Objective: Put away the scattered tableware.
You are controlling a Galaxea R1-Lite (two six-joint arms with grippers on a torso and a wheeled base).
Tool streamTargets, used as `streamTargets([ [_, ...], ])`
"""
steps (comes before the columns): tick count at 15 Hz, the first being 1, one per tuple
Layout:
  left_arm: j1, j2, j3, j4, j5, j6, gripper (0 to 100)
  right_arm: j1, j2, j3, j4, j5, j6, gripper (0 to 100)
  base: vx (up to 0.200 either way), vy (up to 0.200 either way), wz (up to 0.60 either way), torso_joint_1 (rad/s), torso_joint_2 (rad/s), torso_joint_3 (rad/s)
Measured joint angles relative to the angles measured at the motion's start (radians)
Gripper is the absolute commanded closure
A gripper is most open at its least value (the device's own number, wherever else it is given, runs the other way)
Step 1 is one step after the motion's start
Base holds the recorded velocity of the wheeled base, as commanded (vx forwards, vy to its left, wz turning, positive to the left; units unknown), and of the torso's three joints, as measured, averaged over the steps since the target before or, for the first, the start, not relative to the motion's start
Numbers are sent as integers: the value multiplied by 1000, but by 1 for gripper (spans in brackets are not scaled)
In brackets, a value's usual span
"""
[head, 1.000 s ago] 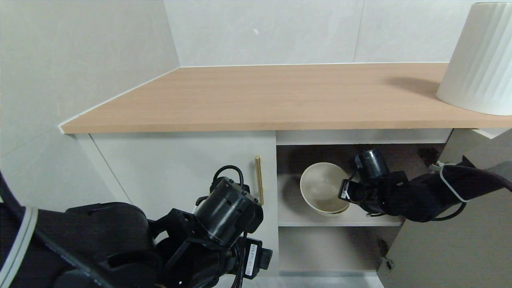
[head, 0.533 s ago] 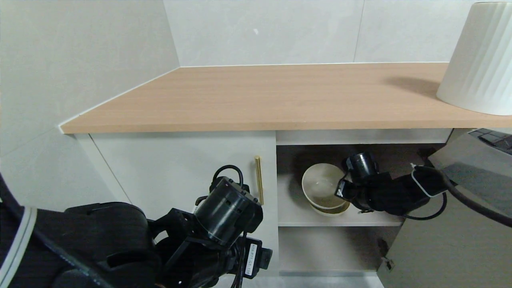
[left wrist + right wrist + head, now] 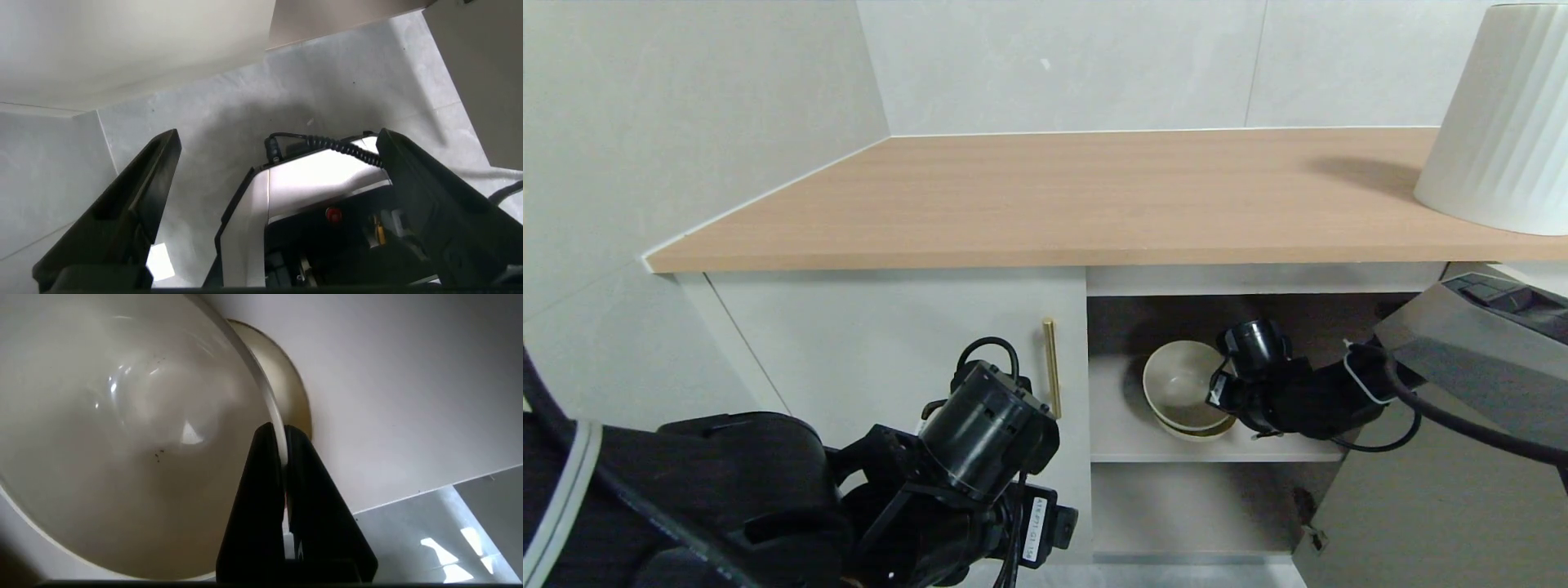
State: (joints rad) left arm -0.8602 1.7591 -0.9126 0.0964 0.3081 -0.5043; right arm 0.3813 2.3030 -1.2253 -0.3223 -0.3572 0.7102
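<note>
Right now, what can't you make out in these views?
- Head view: whether the bowl rests on the dish beneath; the bowl's own body hides the contact.
- Head view: the jaws of the right gripper, hidden behind its wrist; the right wrist view shows them shut on the bowl's rim.
- Head view: the right side of the lamp shade, cut off by the edge.

Left of cream ceramic bowl (image 3: 1183,382): narrow white shelf strip (image 3: 1115,425), then closed white cabinet door (image 3: 890,343).
Right of bowl: black right gripper (image 3: 283,465), clamped on rim, blocks.
</note>
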Motion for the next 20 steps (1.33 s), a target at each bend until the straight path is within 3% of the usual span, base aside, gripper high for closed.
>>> streamTargets([
  [3, 0, 0, 0, 0, 0, 0, 0, -2, 7, -4, 0, -10, 0, 100, 0, 0, 0, 0, 0, 0],
  [4, 0, 0, 0, 0, 0, 0, 0, -2, 9, -5, 0, -10, 0, 0, 0, 0, 0, 0, 0, 0],
  [13, 4, -2, 0, 0, 0, -1, 0, 0, -4, 8, 9, -9, -2, 0, 0, 0, 0, 0, 0, 0],
  [20, 67, -114, 21, 3, 0, 2, 0, 33, -257, 195, 111, 93, -103, 0, 0, 0, 0, 0, 0, 0],
])
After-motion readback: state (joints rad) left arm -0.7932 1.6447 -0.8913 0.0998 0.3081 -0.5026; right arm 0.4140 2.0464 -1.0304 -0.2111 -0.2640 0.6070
